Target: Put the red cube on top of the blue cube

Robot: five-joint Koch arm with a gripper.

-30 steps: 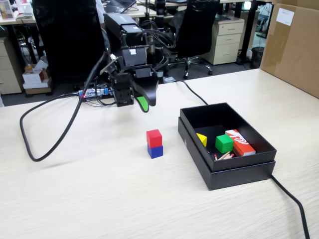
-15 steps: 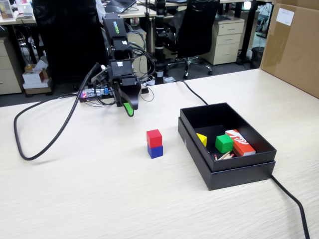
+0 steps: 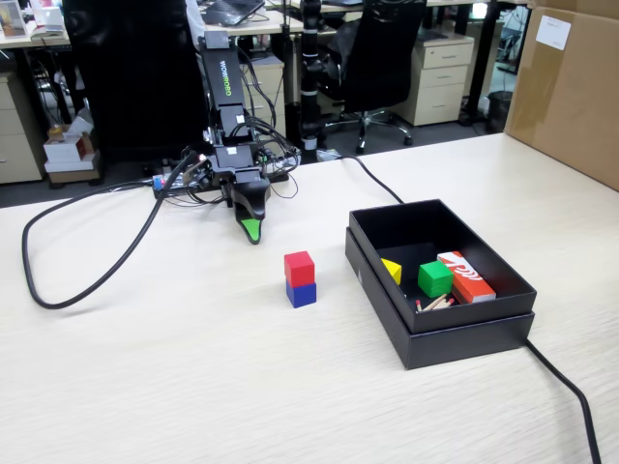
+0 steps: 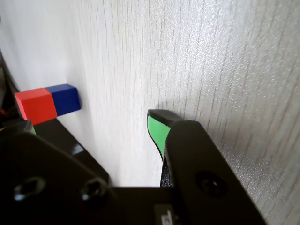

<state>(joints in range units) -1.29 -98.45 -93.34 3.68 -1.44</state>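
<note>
Red cube (image 3: 299,267) sits on the blue cube (image 3: 301,293). Gripper (image 3: 251,230) hangs apart near the table (image 3: 193,387), jaws look parted and empty, though hard to see.

Tool (image 3: 251,230): in the fixed view only one green-padded tip shows; the jaws lie one behind the other, so their spacing cannot be read.
Tool, wrist view (image 4: 93,131): one jaw is cut by the bottom edge; the other is a dark blur.
Black box (image 3: 503,280): small sticks beside the green cube (image 3: 434,278) are too small to identify.
Yellow piece (image 3: 392,270): partly hidden by the box wall.
</note>
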